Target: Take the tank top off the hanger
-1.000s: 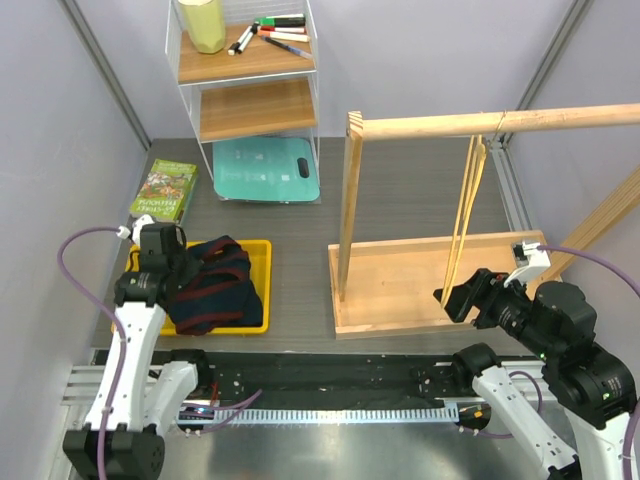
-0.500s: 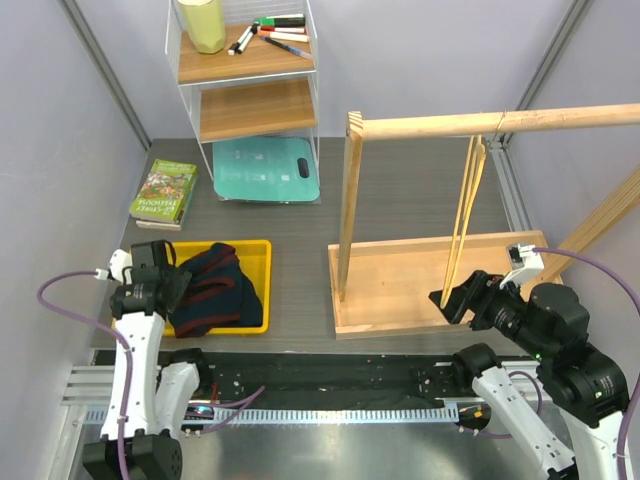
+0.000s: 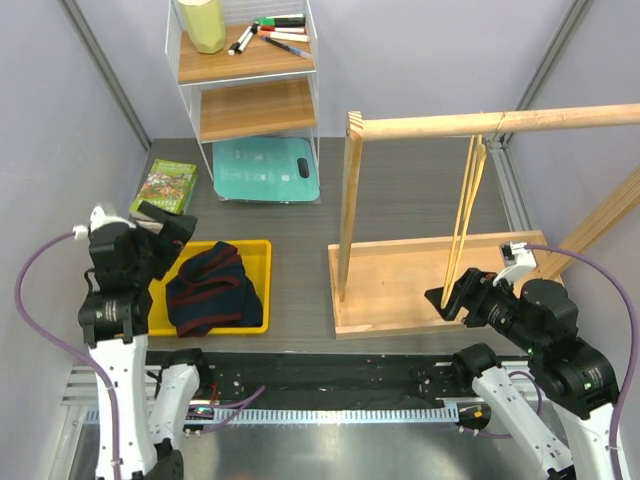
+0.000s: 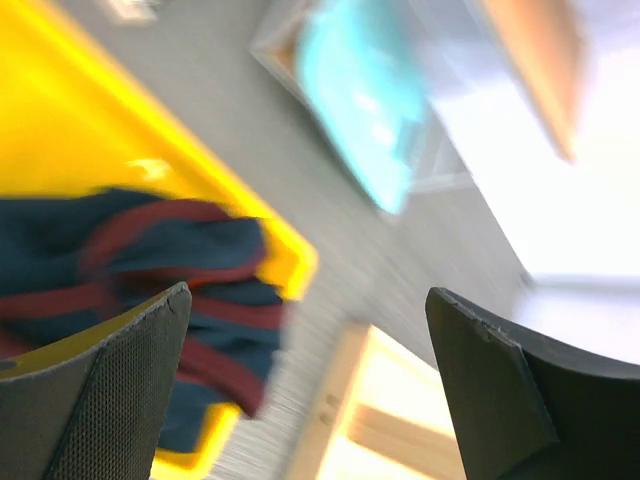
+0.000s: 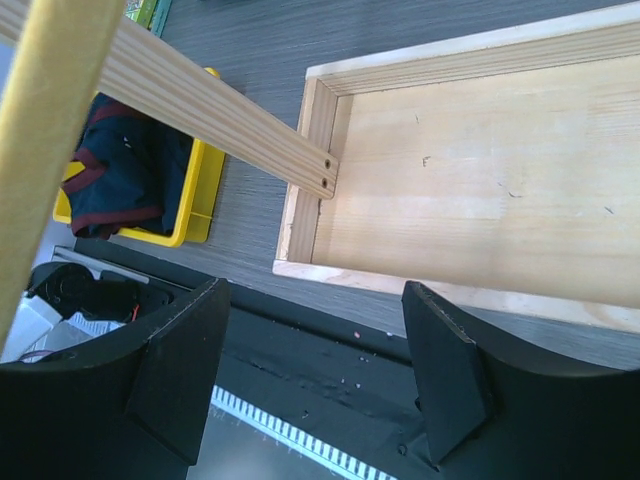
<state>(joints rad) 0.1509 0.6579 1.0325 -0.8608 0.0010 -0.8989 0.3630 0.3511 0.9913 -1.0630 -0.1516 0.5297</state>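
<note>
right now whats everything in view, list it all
tank top: 1, navy and red, bunched in tray
tray: 1, yellow, near left
hanger: 1, yellow, bare, hanging from rail
rail: 1, wood, right side
shelf: 1, white wire with wood boards, far left
cup: 1, pale yellow, top of shelf
markers: several, mixed, top of shelf
board: 1, teal, under shelf
book: 1, green, left of board
left gripper: 1, black, open, over tray's left edge
right gripper: 1, black, open, empty, by hanger's low end
</note>
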